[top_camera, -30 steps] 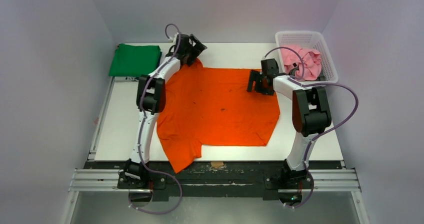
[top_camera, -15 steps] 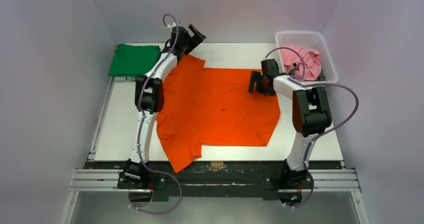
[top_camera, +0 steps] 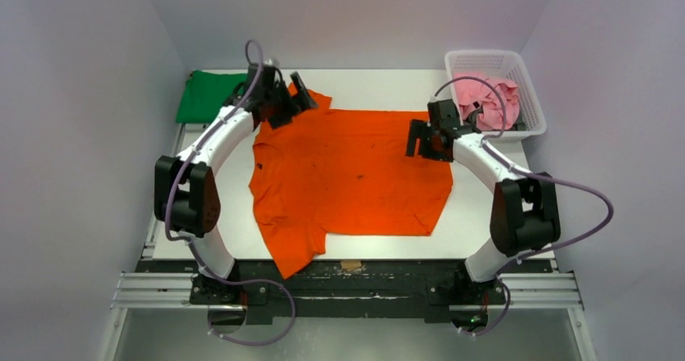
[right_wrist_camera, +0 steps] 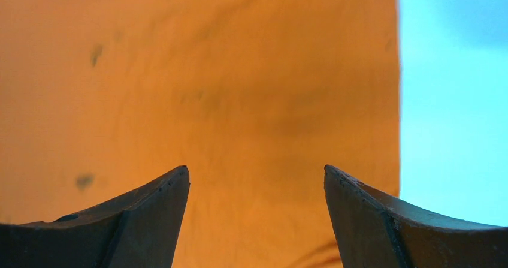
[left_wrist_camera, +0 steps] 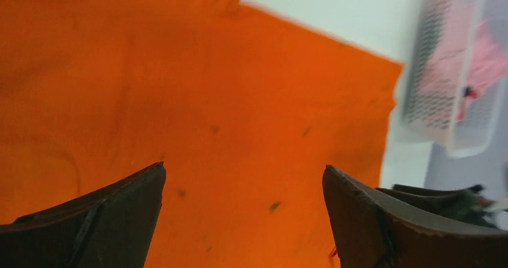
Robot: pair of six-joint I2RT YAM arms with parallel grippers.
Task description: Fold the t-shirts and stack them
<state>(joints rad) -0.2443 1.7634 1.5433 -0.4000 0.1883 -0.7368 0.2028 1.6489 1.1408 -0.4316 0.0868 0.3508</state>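
Observation:
The bright orange t-shirt (top_camera: pixel 355 175) lies spread flat in the middle of the table, one sleeve hanging over the near edge. My left gripper (top_camera: pixel 300 101) is open and empty above the shirt's far left corner; the orange fabric (left_wrist_camera: pixel 239 112) fills its wrist view. My right gripper (top_camera: pixel 418 139) is open and empty above the shirt's far right edge, over the fabric (right_wrist_camera: pixel 239 100). A folded green t-shirt (top_camera: pixel 206 96) lies at the far left. A crumpled pink t-shirt (top_camera: pixel 487 100) sits in the basket. The dark blue t-shirt is out of view.
A white lattice basket (top_camera: pixel 494 60) stands at the far right corner; it also shows blurred in the left wrist view (left_wrist_camera: pixel 440 94). The white table (top_camera: pixel 194 207) ends at a metal rail along the near edge.
My left arm has swung left and nearer, its gripper moving from beyond the shirt's far left corner to over that corner. My right arm has shifted slightly right.

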